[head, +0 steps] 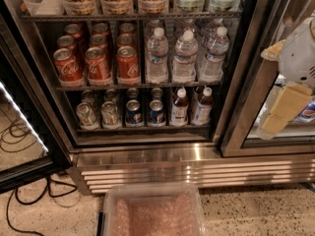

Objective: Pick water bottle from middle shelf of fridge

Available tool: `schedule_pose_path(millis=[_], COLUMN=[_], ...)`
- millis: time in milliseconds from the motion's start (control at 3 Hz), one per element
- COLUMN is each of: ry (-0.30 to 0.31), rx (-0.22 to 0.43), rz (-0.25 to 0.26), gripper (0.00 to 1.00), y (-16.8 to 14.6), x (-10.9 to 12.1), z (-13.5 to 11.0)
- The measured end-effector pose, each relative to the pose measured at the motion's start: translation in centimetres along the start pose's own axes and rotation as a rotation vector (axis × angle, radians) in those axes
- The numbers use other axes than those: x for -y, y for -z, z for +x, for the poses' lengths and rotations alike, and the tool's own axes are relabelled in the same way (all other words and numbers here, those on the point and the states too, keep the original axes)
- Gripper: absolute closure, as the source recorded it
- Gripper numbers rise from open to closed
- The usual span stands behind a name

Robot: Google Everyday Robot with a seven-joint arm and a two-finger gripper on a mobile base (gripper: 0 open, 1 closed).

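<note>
on the middle shelf [98, 87] of the fridge [147, 156], right half, the water bottles [185, 58] are standing upright, three in front and more behind, white caps up. red cola cans [98, 65] are filling the left half of that shelf. below them, smaller cans [133, 112] and two dark-drink bottles [179, 107] are sitting. the gripper [266, 90] is hanging at far right, outside the fridge, well apart from the bottles; its pale yellow fingers [285, 107] are standing apart, holding nothing. a clear plastic bin [110, 200] is lying before the grille.
</note>
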State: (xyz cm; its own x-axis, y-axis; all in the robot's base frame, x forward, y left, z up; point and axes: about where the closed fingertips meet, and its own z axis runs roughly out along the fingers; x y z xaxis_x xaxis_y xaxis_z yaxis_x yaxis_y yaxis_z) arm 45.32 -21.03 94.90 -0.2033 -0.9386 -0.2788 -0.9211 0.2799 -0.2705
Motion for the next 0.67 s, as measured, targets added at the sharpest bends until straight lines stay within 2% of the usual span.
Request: schedule_pose_path(millis=[333,667], ry=[-0.004,-0.005], rx=[0.104,0.126], rz=[0.064,0.116], gripper=[0.00,0.00], y=[-2.7,-2.3], x=[1.6,2.8], z=[-1.3,-2.0])
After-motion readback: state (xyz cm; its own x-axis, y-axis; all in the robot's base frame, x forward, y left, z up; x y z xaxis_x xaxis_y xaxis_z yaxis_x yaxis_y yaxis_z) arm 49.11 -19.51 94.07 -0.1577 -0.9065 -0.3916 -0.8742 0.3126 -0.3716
